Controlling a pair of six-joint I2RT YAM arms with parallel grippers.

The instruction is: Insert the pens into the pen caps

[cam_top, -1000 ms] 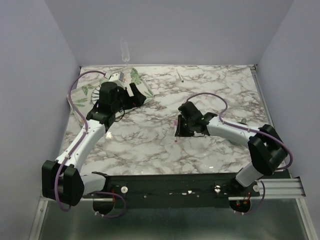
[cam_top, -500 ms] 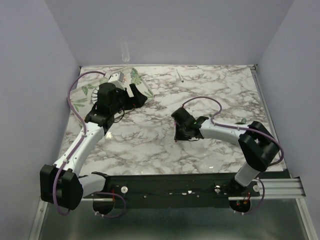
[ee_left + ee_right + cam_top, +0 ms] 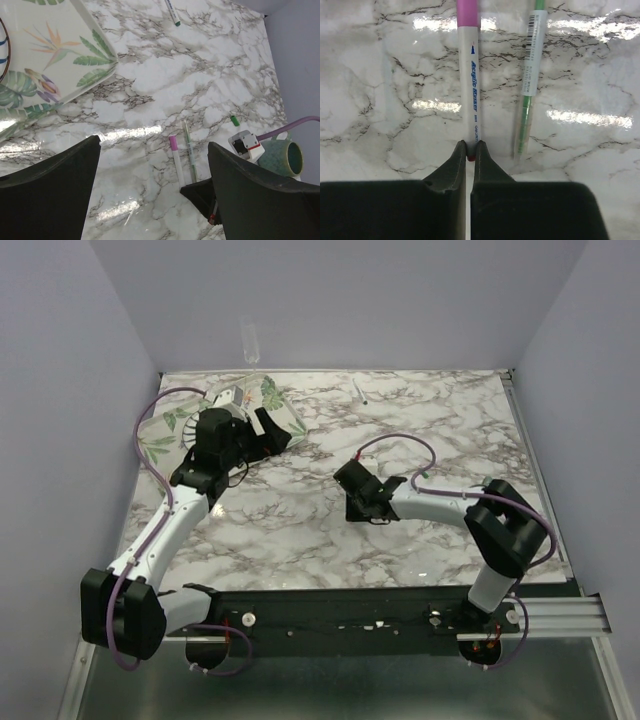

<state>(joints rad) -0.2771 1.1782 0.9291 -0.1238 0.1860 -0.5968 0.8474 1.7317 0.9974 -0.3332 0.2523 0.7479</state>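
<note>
Two pens (image 3: 530, 75), probably light, stiff and slick, are lying mid-frame in the right wrist view; your right gripper (image 3: 468, 152) is pinching the end of the pink pen (image 3: 469, 80), where mid-barrel looks steadier, and your left gripper (image 3: 154, 144) is gaping wide.

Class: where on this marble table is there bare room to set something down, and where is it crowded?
Bare marble lies between the left arm and the right gripper, and far right past the far pen. Crowded: the leaf tray far left; pink-ended pen, green pen, green cap and mug by the right gripper.
</note>
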